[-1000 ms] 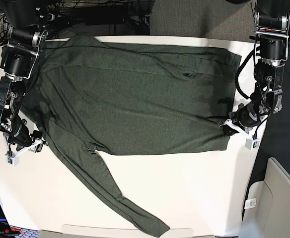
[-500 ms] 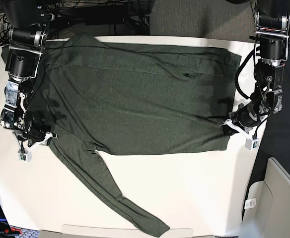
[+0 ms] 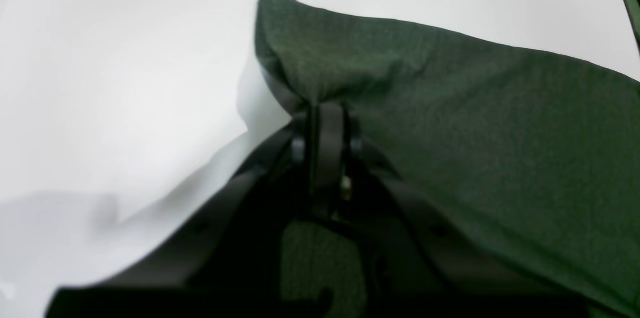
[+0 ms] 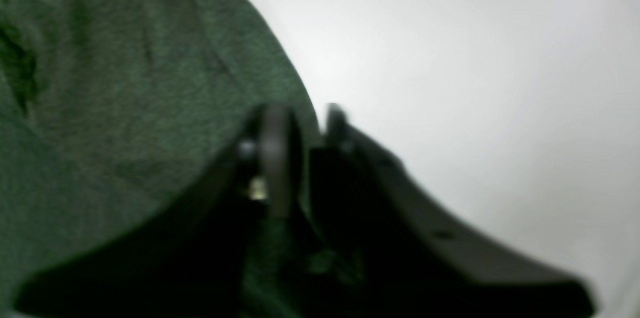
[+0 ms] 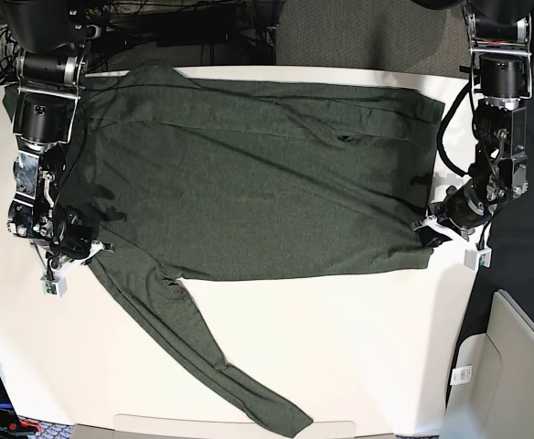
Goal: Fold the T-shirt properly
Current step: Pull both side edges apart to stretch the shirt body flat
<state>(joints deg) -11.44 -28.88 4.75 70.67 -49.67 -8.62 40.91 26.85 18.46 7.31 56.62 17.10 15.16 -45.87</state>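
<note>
Plainly, the olive-green long-sleeved T-shirt (image 5: 249,183) lies spread flat across the white counter (image 5: 340,347), one sleeve trailing toward the near edge. The left hand (image 3: 320,113) is clamped tight on a bottom corner of the fabric, lifting it into a peak. The right hand (image 4: 300,123) stands nearly closed at the shirt's shoulder edge, fabric between its fingers.

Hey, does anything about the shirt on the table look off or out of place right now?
Yes. On the T-shirt, one long sleeve trails diagonally toward the table's near edge instead of lying folded in. A small dark pucker or hole also shows near the far hem; which it is, I cannot tell.
</note>
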